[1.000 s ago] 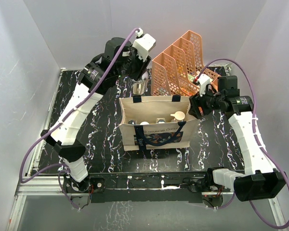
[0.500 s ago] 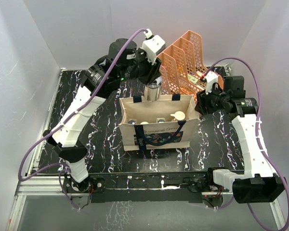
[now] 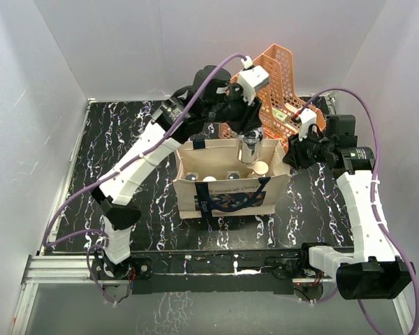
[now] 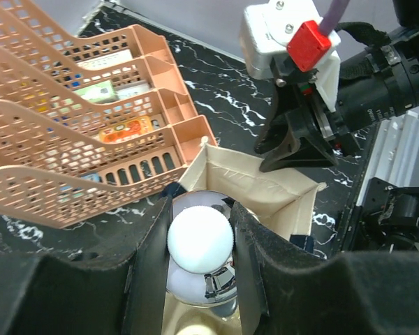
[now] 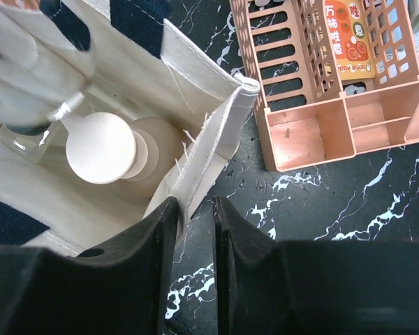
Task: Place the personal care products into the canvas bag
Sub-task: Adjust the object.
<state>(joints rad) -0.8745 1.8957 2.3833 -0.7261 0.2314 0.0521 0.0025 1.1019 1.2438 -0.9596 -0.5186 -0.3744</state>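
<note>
The canvas bag (image 3: 227,197) stands open at mid-table, with several small bottles inside. Among them are a tan one with a cream cap (image 3: 260,168) (image 5: 101,148) and a dark-capped glass one (image 3: 232,174). My left gripper (image 3: 249,139) (image 4: 201,213) is shut on the silver metallic bottle (image 3: 249,150) (image 4: 216,286), white cap up, just above the bag's right rear part (image 4: 265,192). My right gripper (image 3: 291,155) (image 5: 195,206) sits at the bag's right rim (image 5: 195,77). The fabric edge lies between its narrowly open jaws, against one finger.
A peach mesh file organizer (image 3: 279,77) (image 4: 77,139) (image 5: 321,105) with packets in its slots stands right behind the bag, close to both grippers. White walls enclose the black marbled table (image 3: 140,174).
My left arm has carried the silver bottle rightwards from behind the bag's left rear corner to above its right part. The right gripper's jaws have narrowed around the bag's right rim.
</note>
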